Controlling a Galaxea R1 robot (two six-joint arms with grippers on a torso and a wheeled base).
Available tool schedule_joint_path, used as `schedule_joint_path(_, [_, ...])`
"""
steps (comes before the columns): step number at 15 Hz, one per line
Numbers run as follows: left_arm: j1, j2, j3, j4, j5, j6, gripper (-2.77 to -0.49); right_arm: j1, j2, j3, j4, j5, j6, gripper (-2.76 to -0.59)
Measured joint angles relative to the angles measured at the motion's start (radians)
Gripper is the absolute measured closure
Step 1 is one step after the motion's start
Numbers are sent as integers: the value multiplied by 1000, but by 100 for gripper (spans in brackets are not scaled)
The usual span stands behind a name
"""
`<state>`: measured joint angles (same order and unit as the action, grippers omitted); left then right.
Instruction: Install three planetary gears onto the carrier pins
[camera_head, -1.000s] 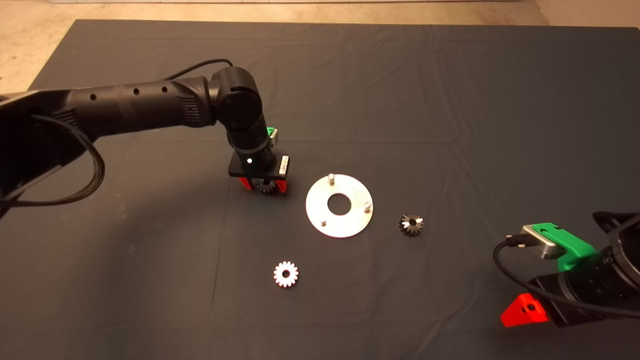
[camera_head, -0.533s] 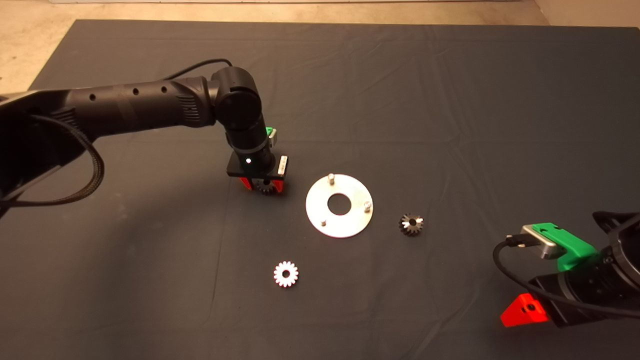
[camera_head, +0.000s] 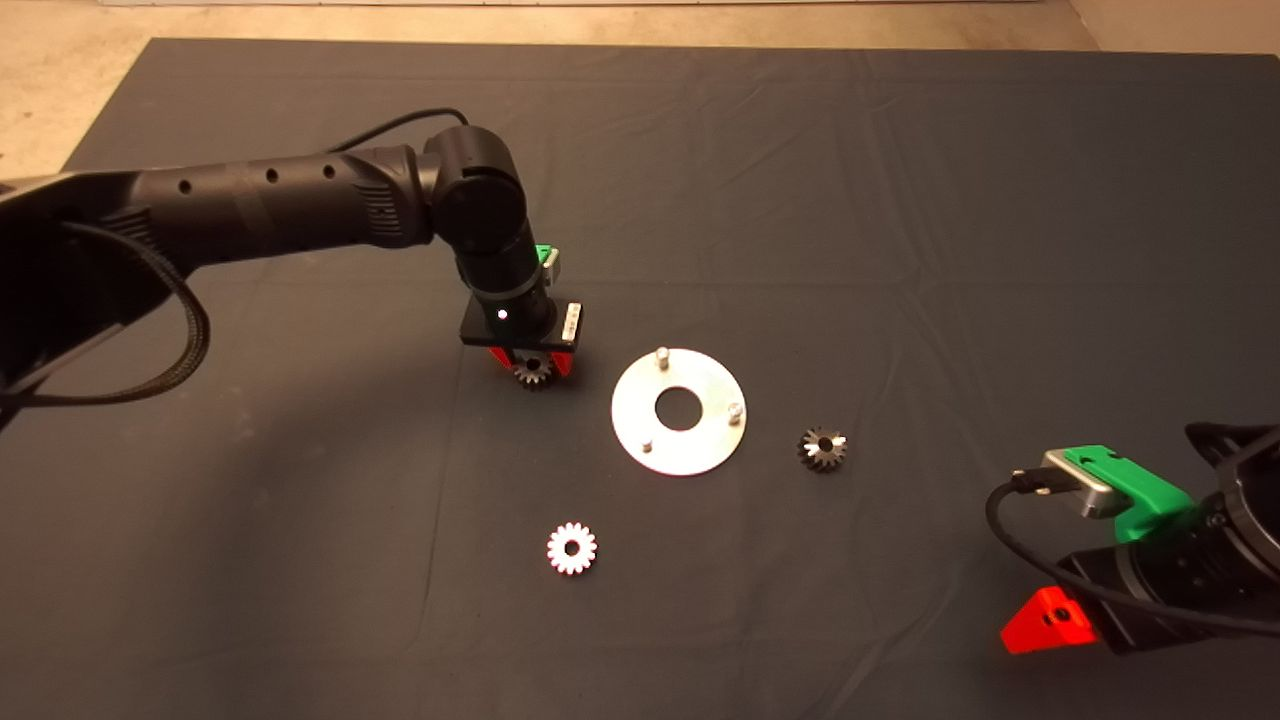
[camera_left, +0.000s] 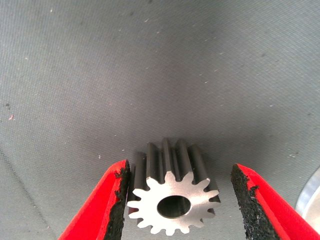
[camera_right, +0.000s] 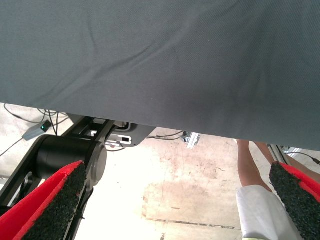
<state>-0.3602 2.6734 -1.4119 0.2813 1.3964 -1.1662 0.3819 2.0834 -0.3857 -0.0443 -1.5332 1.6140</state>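
Currently the left hand (camera_head: 532, 366) straddles a gear (camera_left: 172, 202) on the counter, left of the disc (camera_head: 679, 411); fingers (camera_left: 119, 200) open, one pad touching, the other apart. Pickup step; next calls for closing, lifting. Only the wrist view shows that gap. Right hand (camera_right: 175, 210) parked near right, wide open, empty.

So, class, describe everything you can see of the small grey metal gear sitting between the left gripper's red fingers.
The small silvery-grey metal spur gear has pointed teeth around its rim, straight grooves down its side and a round centre hole. It lies flat on the dark mat, hole facing up, just left of the shiny round metal disc. The left gripper straddles it with fingers open: one black pad sits close against its teeth, while the other pad stands clearly apart. It is not yet on any pin.
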Motion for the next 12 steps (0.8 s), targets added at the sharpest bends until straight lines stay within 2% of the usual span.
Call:
schedule_joint_path(7, [0,1,0,0,0,0,-138,0,0,0,0,0,0,-273])
schedule_joint_path(12, [0,3,0,-1,36,0,-138,0,0,0,0,0,0,-273])
